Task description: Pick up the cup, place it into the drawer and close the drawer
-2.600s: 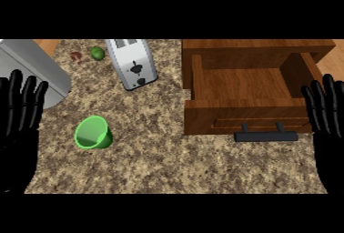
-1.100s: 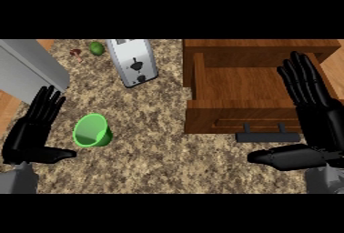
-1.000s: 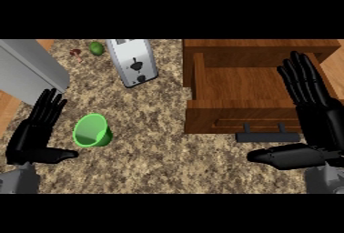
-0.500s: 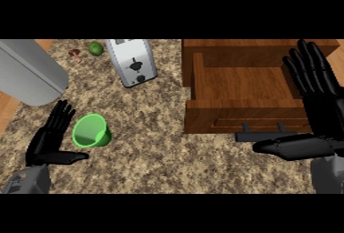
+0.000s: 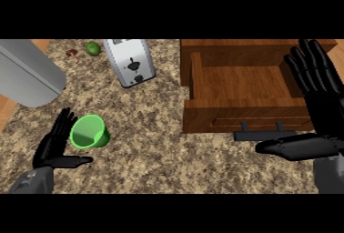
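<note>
Speckled granite counter: left hand now open beside small green plastic cup, closer than before; right hand open over open wooden drawer. Ready for grasping.

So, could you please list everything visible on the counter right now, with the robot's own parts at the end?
cup: one, green, left of centre, standing upright beside the left hand
toaster: one, silver, upper middle
drawer: one, brown wood, open, black handle in front
grey appliance: one, upper left
small green item: one, top left
small brown item: one, beside it
counter: speckled brown
left hand: black, open
right hand: black, open, over the drawer's right side
</note>
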Controlling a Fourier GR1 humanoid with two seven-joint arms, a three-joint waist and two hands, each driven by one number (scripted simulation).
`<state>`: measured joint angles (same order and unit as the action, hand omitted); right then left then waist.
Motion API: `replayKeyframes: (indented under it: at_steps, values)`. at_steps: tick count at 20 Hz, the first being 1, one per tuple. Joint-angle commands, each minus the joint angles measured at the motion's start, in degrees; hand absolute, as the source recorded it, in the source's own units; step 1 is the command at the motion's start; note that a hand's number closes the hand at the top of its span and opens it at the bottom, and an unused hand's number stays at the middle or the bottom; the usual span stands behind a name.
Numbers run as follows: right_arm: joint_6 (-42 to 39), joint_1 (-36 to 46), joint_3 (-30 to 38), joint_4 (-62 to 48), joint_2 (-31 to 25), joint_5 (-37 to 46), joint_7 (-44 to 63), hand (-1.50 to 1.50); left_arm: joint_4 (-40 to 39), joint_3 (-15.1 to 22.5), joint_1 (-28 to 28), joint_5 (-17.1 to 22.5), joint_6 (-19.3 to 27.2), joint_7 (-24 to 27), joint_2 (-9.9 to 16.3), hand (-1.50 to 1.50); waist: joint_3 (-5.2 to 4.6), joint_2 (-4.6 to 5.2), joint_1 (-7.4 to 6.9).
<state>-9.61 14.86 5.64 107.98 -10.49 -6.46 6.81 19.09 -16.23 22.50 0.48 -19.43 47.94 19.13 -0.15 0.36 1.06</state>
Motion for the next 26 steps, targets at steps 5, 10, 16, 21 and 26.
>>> replayKeyframes:
  at_steps: [5,10,16,21,26]
  values:
    - [-1.14,2.1,1.49,-1.15,-1.51,-1.15,0.52,-1.5,-7.98,-0.5,3.6,-1.63,-0.84,8.65,0.57,-1.5,-0.13,0.39,0.67]
    - [-0.35,2.1,1.04,-1.14,-0.34,-1.25,0.95,-1.5,-9.42,-0.8,5.56,-1.65,-0.87,8.29,0.08,-1.5,-0.13,0.39,0.76]
    - [-1.53,2.57,1.69,-0.85,-1.88,-1.88,2.02,-1.5,-9.38,0.09,6.32,-2.96,2.65,11.04,-3.27,-1.5,-0.17,0.49,1.21]
    - [-0.67,-0.01,0.01,-1.07,0.34,0.12,-1.09,-1.5,-10.16,0.01,5.69,-2.57,-2.94,11.57,-3.57,-1.5,-0.16,0.47,1.16]
    - [-0.46,2.18,0.83,-0.33,-0.93,-0.56,1.87,-1.5,-9.13,0.64,6.03,-2.32,-9.89,11.65,-4.96,1.5,-0.24,0.44,1.47]
